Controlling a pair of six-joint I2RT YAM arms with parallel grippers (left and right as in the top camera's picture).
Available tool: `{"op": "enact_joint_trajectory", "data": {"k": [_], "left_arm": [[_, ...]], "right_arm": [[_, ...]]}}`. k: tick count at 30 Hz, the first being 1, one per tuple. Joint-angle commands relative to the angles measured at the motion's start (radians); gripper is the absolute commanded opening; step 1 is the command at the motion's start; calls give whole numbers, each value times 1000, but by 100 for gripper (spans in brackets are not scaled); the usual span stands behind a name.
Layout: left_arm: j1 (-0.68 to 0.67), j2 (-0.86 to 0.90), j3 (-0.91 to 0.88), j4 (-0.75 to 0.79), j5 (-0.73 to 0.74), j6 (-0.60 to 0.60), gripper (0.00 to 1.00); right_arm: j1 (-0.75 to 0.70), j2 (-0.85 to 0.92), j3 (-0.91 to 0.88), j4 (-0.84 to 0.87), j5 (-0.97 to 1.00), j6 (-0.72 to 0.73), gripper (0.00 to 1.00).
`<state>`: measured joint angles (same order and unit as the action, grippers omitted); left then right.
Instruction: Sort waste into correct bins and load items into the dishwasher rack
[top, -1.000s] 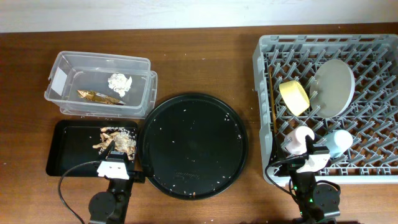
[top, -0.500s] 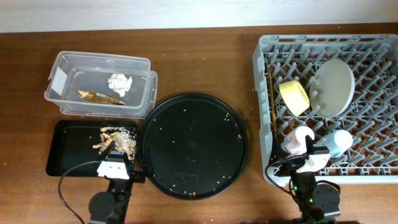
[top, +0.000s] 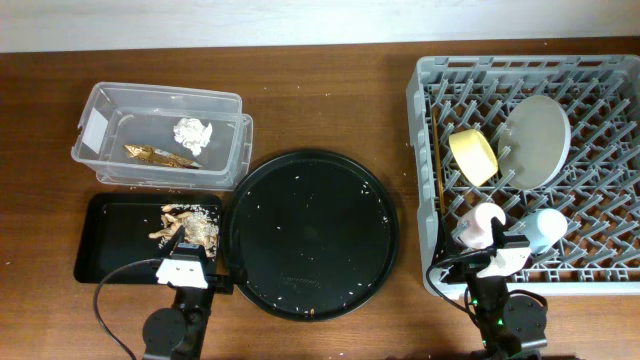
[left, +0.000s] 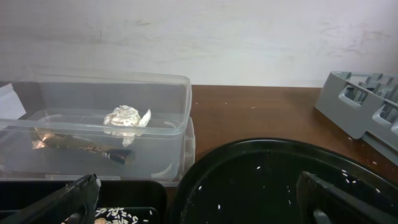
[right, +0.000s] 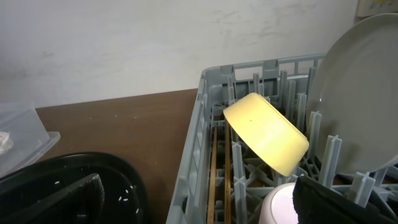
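Observation:
The clear box (top: 225, 110) holds the white tissue ball (top: 192, 132) and the gold-brown wrapper (top: 160, 155). The shallow black tray (top: 110, 240) holds food scraps (top: 185, 225). The grey rack (top: 425, 80) holds the grey plate (top: 535, 140), yellow bowl (top: 472, 156), pink cup (top: 480, 225), blue cup (top: 545, 228) and chopsticks (top: 441, 180). My left gripper (left: 198, 199) is open and empty, raised above the table between the black tray and the round tray. My right gripper (right: 199, 199) is open and empty at the rack's front left corner, beside the pink cup (right: 280, 202).
A large round black tray (top: 310, 232) speckled with rice grains lies between the bins and the rack. Bare brown table runs along the back, up to a white wall.

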<state>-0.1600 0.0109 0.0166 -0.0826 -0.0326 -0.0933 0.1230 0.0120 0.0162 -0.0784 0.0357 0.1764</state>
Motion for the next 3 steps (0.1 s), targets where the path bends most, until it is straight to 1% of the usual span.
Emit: {"op": "enact_joint_trajectory", "data": {"k": [1, 3], "left_arm": [[6, -6, -8, 2, 11, 16, 100], [6, -6, -8, 2, 11, 16, 100]], "right_arm": [[-6, -7, -11, 1, -2, 0, 98], [-6, -6, -11, 1, -2, 0, 98]]}}
